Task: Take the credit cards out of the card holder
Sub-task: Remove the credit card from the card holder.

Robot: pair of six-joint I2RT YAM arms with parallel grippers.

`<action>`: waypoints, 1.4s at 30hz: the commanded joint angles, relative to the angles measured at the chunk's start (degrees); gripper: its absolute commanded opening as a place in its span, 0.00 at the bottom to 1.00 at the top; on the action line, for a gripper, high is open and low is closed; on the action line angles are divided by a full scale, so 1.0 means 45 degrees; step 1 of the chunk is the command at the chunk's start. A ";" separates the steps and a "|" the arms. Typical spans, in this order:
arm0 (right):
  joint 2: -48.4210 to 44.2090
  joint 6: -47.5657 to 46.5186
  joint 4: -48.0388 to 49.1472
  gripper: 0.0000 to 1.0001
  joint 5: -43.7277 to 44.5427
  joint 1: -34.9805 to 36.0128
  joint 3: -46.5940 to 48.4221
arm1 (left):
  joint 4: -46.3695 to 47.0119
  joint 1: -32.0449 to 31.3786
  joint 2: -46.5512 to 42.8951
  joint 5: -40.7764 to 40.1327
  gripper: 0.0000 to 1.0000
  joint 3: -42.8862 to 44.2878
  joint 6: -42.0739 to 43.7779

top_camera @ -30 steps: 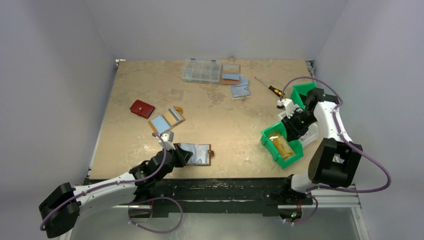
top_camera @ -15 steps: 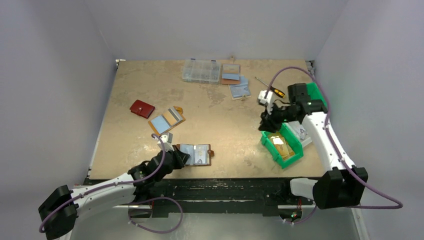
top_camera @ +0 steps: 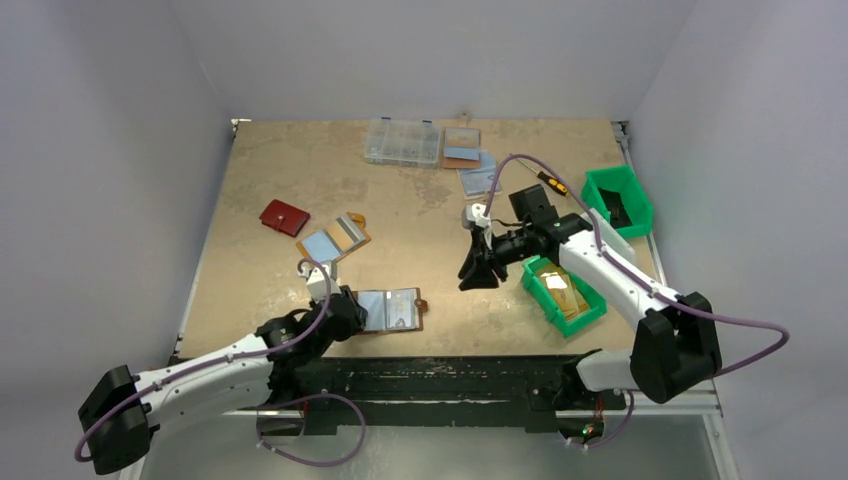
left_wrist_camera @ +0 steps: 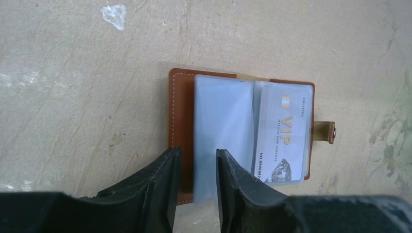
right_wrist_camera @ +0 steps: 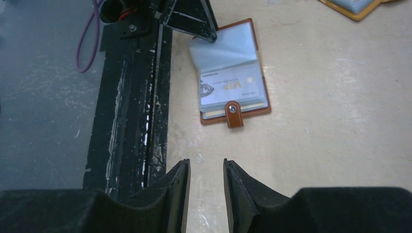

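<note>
**Top external.** The right gripper [top_camera: 478, 275] has left the green bin [top_camera: 536, 285], where gold cards [top_camera: 560, 290] lie, and now hangs over the table [top_camera: 430, 200] between the bin and the card holder [top_camera: 390, 309]. Its jaws are parted and hold nothing. The left gripper [top_camera: 345, 308], clamped on the holder's left edge 1 second ago, has let go. Read this as 1 delivery done and the next pull about to start. The holder lies open near the front edge, long axis left-right, snap tab [top_camera: 421, 304] toward the right arm.

**Left wrist.** The left gripper [left_wrist_camera: 197, 153] has its jaws apart, straddling the holder's [left_wrist_camera: 180, 111] left cover and an empty sleeve [left_wrist_camera: 221, 111]. 1 silvery VIP card [left_wrist_camera: 284, 133] sits in the right sleeve, lettering running along the spine.

**Right wrist.** The right gripper [right_wrist_camera: 206, 166] is empty, and you face the holder [right_wrist_camera: 233, 73] tab-first [right_wrist_camera: 233, 115].
</note>
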 commanded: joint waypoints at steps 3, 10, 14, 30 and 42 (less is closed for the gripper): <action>0.0247 0.3108 0.3481 0.37 -0.0642 0.1326 -0.0857 | -0.2139 0.0021 0.0231 -0.0840 0.37 0.2009 0.0233; 0.0578 0.7516 0.6836 0.32 0.1347 0.2504 -0.1682 | -0.0458 0.0031 -0.2283 0.0521 0.49 0.2176 0.1522; 0.1019 0.9143 0.7586 0.30 0.2246 0.2761 -0.1737 | 0.2413 0.0027 -0.3401 0.2130 0.65 0.0854 0.1187; 0.2521 1.1611 0.8796 0.03 0.1945 0.2774 -0.1809 | 0.4623 0.0017 0.0932 0.2750 0.50 0.0402 0.0965; 0.3759 1.0980 0.7938 0.03 0.1707 0.3446 -0.1153 | 0.4857 0.0031 0.1658 0.2407 0.49 0.0225 0.1562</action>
